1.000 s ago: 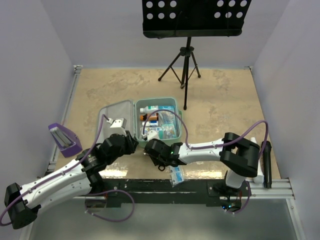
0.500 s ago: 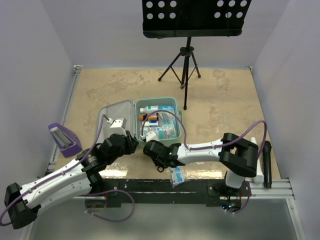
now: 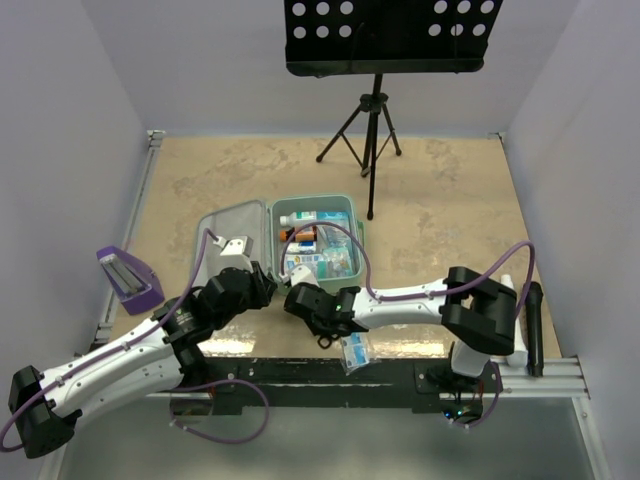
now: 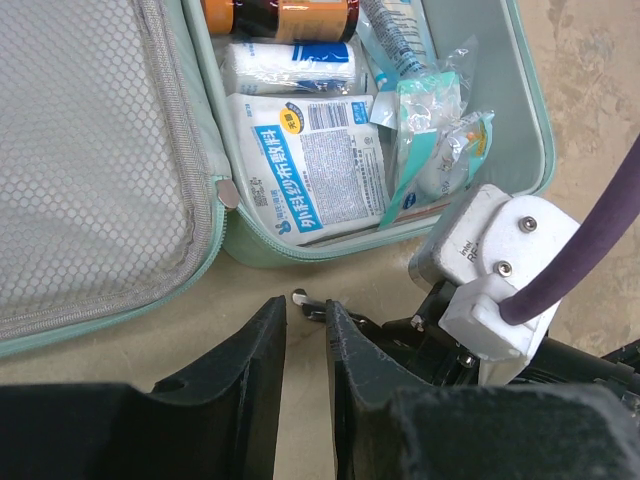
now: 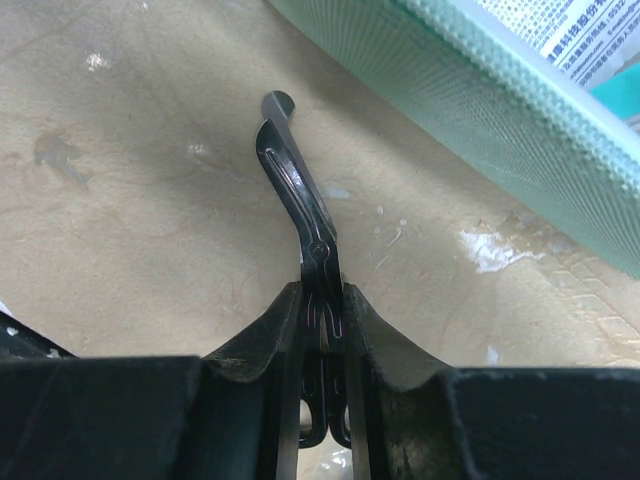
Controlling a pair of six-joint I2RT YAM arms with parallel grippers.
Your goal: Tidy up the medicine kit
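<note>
**Top view with both wrist views.** A beige mottled table (image 3: 450, 210) carries the whole scene. A black perforated music stand on a tripod (image 3: 385, 35) rises at its far side.

The mint-green zippered fabric medicine kit (image 3: 225, 218) lies open near the table's middle, just beyond both grippers. Its mesh-lined lid is flat to the left and its filled tray is to the right. A purple angled holder (image 3: 128, 275) sits at the left edge, well apart from the kit.

The left gripper (image 4: 306, 305) hovers by the kit's near wall. Its fingers stand slightly parted, and the scissors' tip shows between them. The right gripper (image 5: 323, 295) is clamped on a pair of dark metal angled-blade scissors (image 5: 295, 190). The blunt tip of the scissors points along the table just beside the kit's near wall.

In the tray lie a white sachet with blue print (image 4: 315, 165), a white wrapped roll (image 4: 290, 68) and a brown bottle with an orange label (image 4: 290, 15). A small clear packet with blue contents (image 3: 352, 352) rests at the table's near edge.
</note>
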